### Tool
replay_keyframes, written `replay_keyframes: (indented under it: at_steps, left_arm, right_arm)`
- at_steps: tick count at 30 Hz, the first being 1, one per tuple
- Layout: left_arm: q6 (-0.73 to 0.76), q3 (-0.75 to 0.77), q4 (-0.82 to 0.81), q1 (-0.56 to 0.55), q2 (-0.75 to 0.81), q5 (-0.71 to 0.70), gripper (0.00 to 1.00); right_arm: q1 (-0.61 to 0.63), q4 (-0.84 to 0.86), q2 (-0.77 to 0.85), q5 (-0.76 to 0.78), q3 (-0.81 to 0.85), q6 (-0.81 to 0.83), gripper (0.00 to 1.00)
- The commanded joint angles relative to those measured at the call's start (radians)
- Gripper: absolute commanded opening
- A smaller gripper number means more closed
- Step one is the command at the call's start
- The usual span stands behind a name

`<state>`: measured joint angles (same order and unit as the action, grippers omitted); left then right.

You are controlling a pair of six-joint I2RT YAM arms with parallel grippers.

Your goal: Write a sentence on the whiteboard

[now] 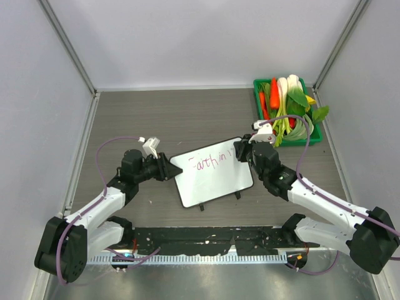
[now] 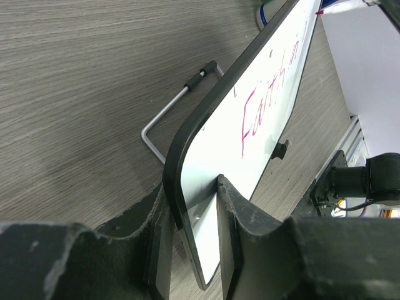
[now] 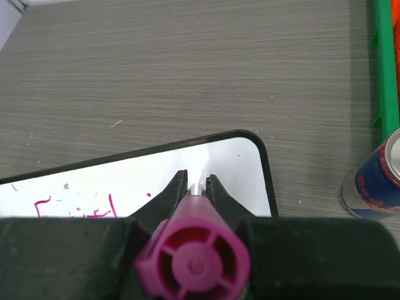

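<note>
The whiteboard (image 1: 214,175) lies tilted at the table's middle. It carries pink handwriting (image 1: 209,163) that reads "Faith in" and a further stroke. My left gripper (image 1: 170,169) is shut on the board's left edge, seen in the left wrist view (image 2: 194,237) with a finger on each face of the board (image 2: 262,125). My right gripper (image 1: 241,148) is shut on a magenta marker (image 3: 195,262), its tip over the board's upper right area (image 3: 237,169). The marker's tip is hidden behind the fingers.
A green tray (image 1: 315,134) of vegetables stands at the back right. A blue drink can (image 3: 375,181) stands beside the tray, near the board's right corner. The board's wire stand (image 2: 169,115) rests on the table behind it.
</note>
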<state>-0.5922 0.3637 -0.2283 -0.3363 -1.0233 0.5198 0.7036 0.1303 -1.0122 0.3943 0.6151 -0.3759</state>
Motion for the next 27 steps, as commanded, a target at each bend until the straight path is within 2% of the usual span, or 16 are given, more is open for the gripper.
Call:
replay_keyframes:
  at_steps: [1,27]
  left_arm:
    - [0.072,-0.016,0.017,0.01,-0.009,-0.066,0.0]
    - [0.072,-0.016,0.017,0.011,-0.009,-0.066,0.0]
  right_arm:
    - [-0.012,0.042,-0.023,0.023,0.018,0.006,0.02]
    - [-0.018,-0.043,0.041,-0.089,-0.1,-0.038,0.01]
